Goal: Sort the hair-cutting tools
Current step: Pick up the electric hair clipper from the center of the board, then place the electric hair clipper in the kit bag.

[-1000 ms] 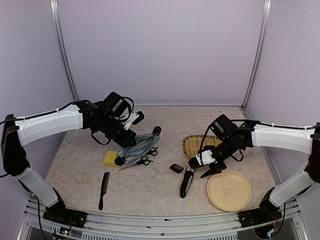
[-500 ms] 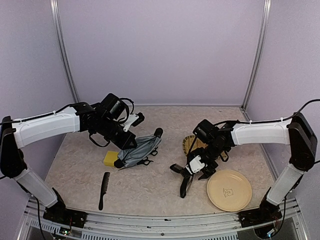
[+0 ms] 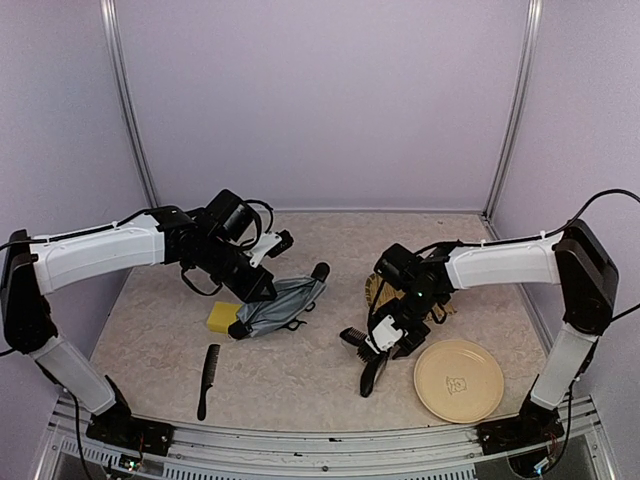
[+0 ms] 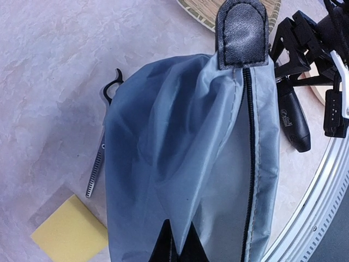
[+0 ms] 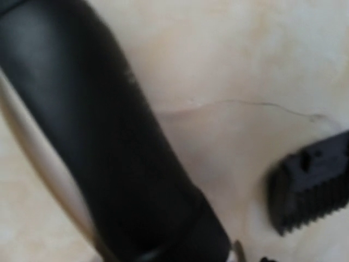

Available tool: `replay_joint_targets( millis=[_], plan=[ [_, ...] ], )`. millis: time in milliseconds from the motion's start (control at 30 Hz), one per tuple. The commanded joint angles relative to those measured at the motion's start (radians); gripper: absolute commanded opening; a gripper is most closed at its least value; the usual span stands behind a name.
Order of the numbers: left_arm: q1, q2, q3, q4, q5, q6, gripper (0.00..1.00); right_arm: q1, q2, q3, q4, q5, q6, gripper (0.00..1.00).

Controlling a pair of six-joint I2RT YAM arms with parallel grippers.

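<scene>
My left gripper [image 4: 179,246] is shut on the lower fabric of the grey-blue zip pouch [image 4: 191,142], which hangs tilted above the table [image 3: 300,380]. One pair of scissors [image 4: 102,158] pokes out from under the pouch beside the yellow sponge [image 3: 222,316]. The long black comb [image 3: 208,380] lies near the front left. My right gripper [image 3: 385,342] hovers low over the upper end of the black-and-silver clipper [image 3: 371,374], jaws apart; I cannot tell if they touch it. The clipper [image 5: 109,136] fills the right wrist view, with the black guard [image 5: 311,188] beside it.
A cream plate [image 3: 459,381] sits at the front right. A woven basket [image 3: 374,290] lies behind the right arm, mostly hidden by it. The guard [image 3: 352,337] is just left of the right gripper.
The right gripper has moved down and slightly left over the clipper's top end. The left gripper shifted the pouch slightly right, covering most of the scissors.
</scene>
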Motion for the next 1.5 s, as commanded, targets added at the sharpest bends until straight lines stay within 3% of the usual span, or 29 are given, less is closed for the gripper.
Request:
replay_joint_targets(
  millis=[0, 433, 800, 1067, 1233, 1467],
  plan=[
    [-0.006, 0.013, 0.014, -0.001, 0.042, 0.023, 0.0, 0.026, 0.006, 0.017, -0.091, 0.0, 0.028, 0.64],
    [-0.013, 0.045, -0.007, -0.005, 0.092, 0.041, 0.0, 0.037, -0.013, -0.05, -0.093, -0.009, 0.117, 0.56],
    [-0.026, 0.071, -0.034, 0.037, 0.09, 0.031, 0.0, 0.046, -0.053, 0.016, -0.143, -0.058, 0.219, 0.17],
    [-0.06, 0.131, -0.016, 0.068, 0.071, -0.052, 0.0, 0.047, -0.141, 0.087, -0.241, -0.102, 0.327, 0.09],
    [-0.092, 0.172, 0.021, 0.081, 0.115, -0.078, 0.0, 0.052, -0.186, 0.245, -0.307, -0.045, 0.366, 0.09],
    [-0.104, 0.229, 0.048, 0.092, 0.222, -0.136, 0.0, 0.172, -0.126, 0.389, -0.276, 0.279, 0.334, 0.08]
  ],
)
